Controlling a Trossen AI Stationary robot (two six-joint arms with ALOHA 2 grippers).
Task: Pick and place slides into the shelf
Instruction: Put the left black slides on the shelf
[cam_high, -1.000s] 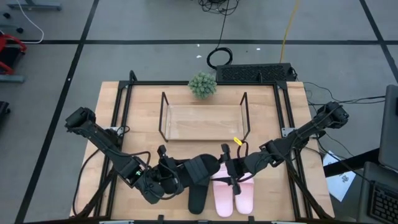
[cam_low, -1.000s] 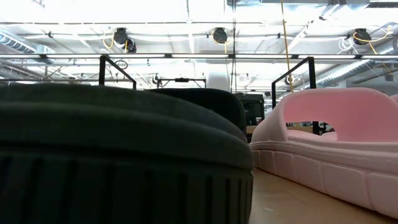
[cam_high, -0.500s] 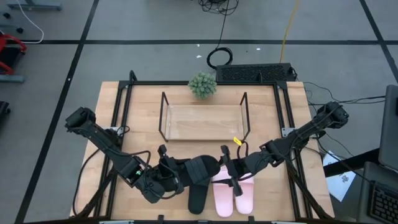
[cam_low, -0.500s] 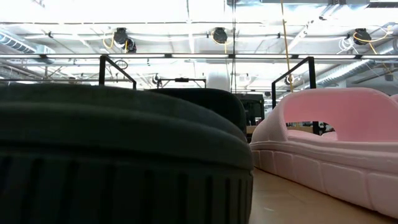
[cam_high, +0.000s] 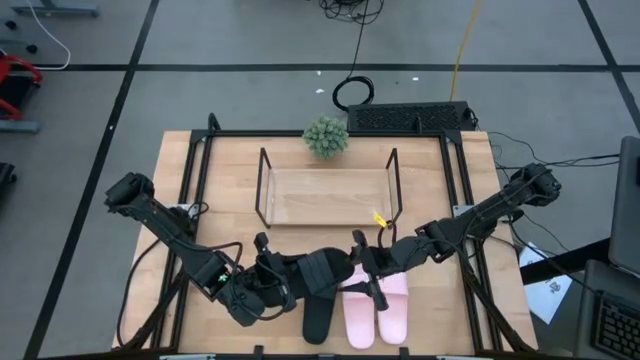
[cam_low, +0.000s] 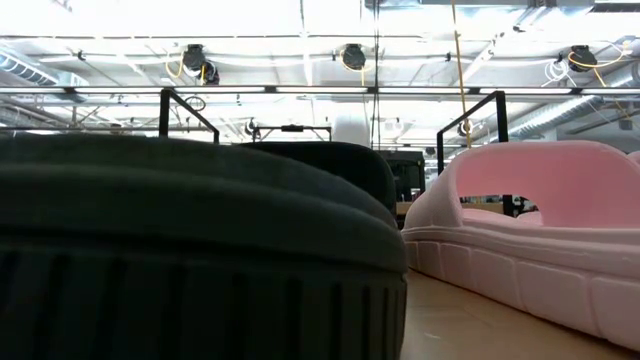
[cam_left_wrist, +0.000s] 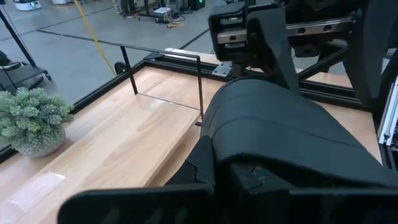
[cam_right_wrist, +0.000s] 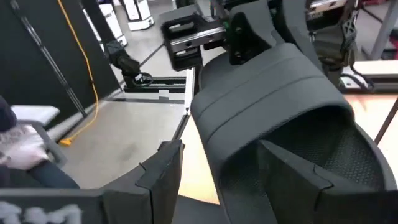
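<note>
One black slide (cam_high: 325, 272) hangs in the air over the table's near middle, with my left gripper (cam_high: 290, 284) shut on it. My right gripper (cam_high: 362, 274) is open at the slide's other side. In its wrist view one finger (cam_right_wrist: 158, 177) stands outside the sole's side edge and the other (cam_right_wrist: 292, 171) over the footbed (cam_right_wrist: 326, 149). A second black slide (cam_high: 318, 322) and the pink pair (cam_high: 360, 318) (cam_high: 394, 318) lie sole down near the front edge. The shelf (cam_high: 325, 196) stands behind them. My left gripper holds the black slide at the end in front of its strap (cam_left_wrist: 242, 146), pinched between the two fingers (cam_left_wrist: 202, 158). The fingers come almost level from the table's left. The slide is lifted clear of the table. My right gripper: I cannot tell whether its fingers touch the slide.
A small potted plant (cam_high: 326, 136) stands behind the shelf. The black table-edge frame (cam_high: 195, 200) runs along both sides. The black slide (cam_low: 190, 250) and a pink slide (cam_low: 540, 235) on the table fill the low view. The wood between shelf and slides is bare.
My right gripper has rolled a little about its own pointing line and edged toward the held black slide, its fingers still apart. The slide and the left arm have kept still.
</note>
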